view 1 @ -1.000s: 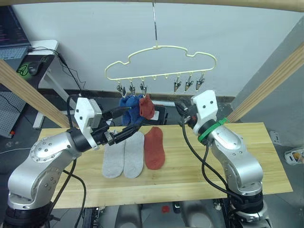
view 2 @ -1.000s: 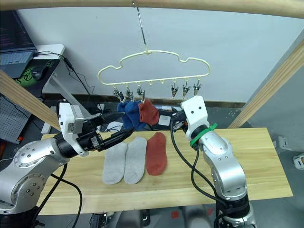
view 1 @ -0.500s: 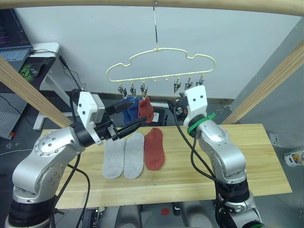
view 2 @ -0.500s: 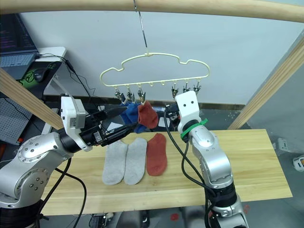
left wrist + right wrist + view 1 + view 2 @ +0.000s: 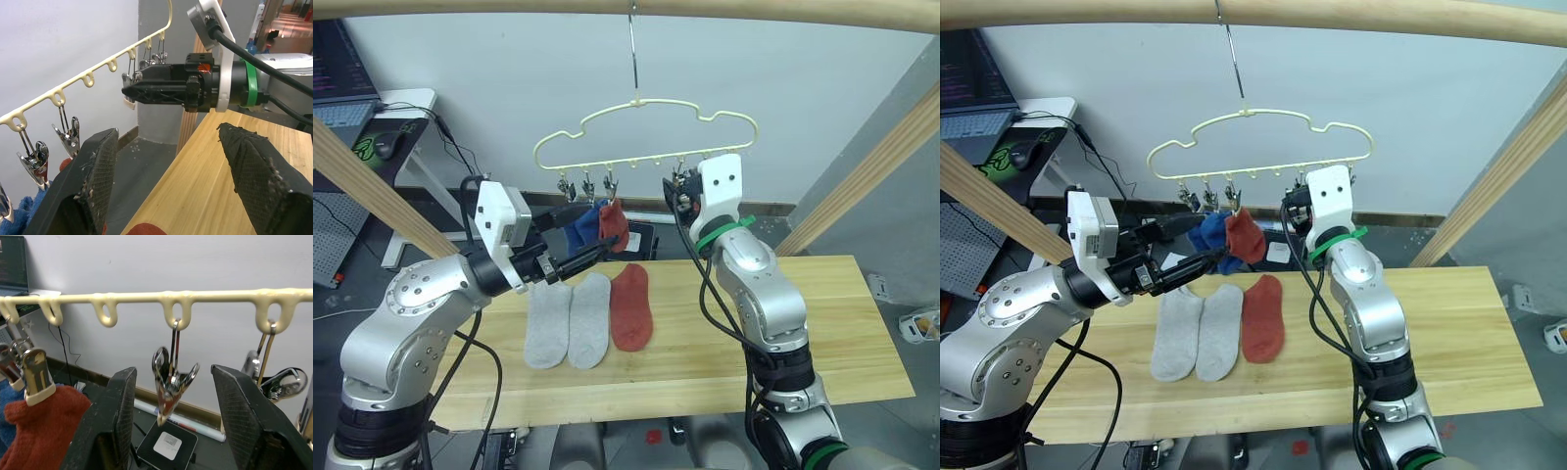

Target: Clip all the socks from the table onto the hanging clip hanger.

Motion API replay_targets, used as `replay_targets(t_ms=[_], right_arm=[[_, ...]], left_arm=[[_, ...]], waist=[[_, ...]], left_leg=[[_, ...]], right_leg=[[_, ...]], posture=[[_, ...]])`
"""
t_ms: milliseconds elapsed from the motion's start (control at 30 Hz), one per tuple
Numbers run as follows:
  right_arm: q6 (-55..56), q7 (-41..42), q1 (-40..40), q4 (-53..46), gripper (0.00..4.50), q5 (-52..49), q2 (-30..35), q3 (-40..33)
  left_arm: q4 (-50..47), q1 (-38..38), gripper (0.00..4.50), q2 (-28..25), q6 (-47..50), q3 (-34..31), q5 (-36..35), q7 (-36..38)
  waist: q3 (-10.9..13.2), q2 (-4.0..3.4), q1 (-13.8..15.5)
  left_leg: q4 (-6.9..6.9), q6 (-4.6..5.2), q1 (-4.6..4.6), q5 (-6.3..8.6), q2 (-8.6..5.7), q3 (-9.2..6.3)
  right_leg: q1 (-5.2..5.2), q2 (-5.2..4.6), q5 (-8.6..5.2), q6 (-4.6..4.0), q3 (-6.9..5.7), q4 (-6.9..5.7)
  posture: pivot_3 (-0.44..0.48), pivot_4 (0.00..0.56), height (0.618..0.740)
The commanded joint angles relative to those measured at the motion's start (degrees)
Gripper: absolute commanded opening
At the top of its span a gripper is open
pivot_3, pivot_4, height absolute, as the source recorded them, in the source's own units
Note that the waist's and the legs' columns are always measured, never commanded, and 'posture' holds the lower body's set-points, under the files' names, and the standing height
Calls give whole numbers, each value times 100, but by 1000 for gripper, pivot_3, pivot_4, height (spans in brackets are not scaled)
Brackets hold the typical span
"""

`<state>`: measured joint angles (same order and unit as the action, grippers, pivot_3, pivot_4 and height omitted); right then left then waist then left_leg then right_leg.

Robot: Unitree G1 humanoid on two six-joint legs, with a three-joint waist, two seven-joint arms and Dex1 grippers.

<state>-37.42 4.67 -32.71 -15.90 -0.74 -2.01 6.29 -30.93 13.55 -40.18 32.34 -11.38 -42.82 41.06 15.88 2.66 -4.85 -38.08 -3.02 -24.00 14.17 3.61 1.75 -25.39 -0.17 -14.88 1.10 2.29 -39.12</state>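
Right wrist view showed the right gripper (image 5: 171, 431) raised to the hanger (image 5: 646, 132), its two black textured fingers (image 5: 105, 426) spread apart on either side of an empty metal clip (image 5: 171, 377) hanging from a loop of the pale-yellow bar. Left gripper (image 5: 585, 238), arm bent and lifted, held its fingers apart just beside a knit red sock (image 5: 613, 222) and blue socks (image 5: 579, 225) clipped under the hanger's left half. On the light plank table (image 5: 822, 323) lay two grey socks (image 5: 570, 318) touching side by side, and a second red one (image 5: 631, 305) just beside them.
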Motion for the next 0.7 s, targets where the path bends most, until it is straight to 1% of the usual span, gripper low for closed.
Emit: replay_targets(t_ms=[33, 367, 700], right_arm=[[117, -85, -155, -133, 2506, -99, -149, -69], [99, -201, -219, -17, 2506, -164, -550, -41], [299, -152, -366, 251, 2506, -283, -652, -108]], left_arm=[[-74, 46, 3495, 24, -12, 24, -73, 54], [-32, 103, 3495, 11, 17, 53, -56, 87], [-51, 100, 3495, 14, 53, 55, -34, 58]], waist=[[0, 0, -1], [-1, -1, 0], [-21, 0, 2]], left_leg=[[0, 0, 0, 0, 0, 0], [-1, 0, 0, 0, 1, 0], [-2, 1, 0, -1, 1, -1]], right_leg=[[0, 0, 0, 0, 0, 0], [0, 0, 2, -3, -1, -2], [0, 0, 3, -5, -2, -3]], posture=[[-119, 216, 740], [-118, 212, 740], [-109, 209, 740]])
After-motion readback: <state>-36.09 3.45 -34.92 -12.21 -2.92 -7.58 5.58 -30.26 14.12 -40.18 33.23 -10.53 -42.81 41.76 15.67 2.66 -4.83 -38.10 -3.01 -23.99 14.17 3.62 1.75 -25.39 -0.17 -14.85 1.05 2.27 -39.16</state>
